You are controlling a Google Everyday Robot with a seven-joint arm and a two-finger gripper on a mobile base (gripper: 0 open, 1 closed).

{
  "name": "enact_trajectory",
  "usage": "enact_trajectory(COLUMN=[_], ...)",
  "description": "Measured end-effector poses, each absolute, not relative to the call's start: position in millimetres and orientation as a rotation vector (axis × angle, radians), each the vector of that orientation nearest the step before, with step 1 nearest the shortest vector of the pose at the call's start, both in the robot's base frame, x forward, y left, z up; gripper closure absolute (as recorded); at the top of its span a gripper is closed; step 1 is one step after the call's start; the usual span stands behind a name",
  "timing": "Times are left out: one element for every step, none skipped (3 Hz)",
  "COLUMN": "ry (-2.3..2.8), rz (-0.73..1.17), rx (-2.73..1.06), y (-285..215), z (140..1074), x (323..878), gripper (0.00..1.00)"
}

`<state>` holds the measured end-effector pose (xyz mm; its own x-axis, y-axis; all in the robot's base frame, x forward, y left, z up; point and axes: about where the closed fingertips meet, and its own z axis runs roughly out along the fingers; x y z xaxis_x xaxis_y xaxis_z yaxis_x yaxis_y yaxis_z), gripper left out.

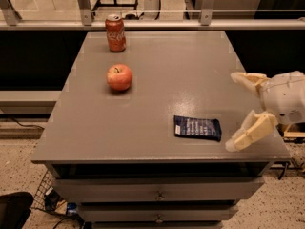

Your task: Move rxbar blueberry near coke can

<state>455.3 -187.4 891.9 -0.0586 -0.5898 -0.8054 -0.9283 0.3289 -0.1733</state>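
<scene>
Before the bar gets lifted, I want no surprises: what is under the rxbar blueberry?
The rxbar blueberry lies flat on the grey table; anything its wrapper covers cannot be seen. The gripper, jaws open, hovers beside it, not touching.

A flat, rectangular, dark navy-blue rxbar blueberry point(198, 128) lies near the front right of the grey flat-topped table point(157, 70). Just to its right, at the table's edge, is the pale cream two-finger gripper point(233, 111), fingers spread wide with nothing between them. The small red cylindrical coke can point(116, 33) stands upright at the far left, well apart. A round red-orange apple point(119, 77) sits near the can.
</scene>
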Motion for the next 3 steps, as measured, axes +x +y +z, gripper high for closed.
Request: enact_trajectory(ry=[1.759,1.738,1.703], rz=[0.593,0.644,0.685], rx=[-1.294,-1.264,-1.239], y=[-174,-165,-159], z=[873,862,850], x=[467,470,470], gripper=[0.00,0.00,0.00])
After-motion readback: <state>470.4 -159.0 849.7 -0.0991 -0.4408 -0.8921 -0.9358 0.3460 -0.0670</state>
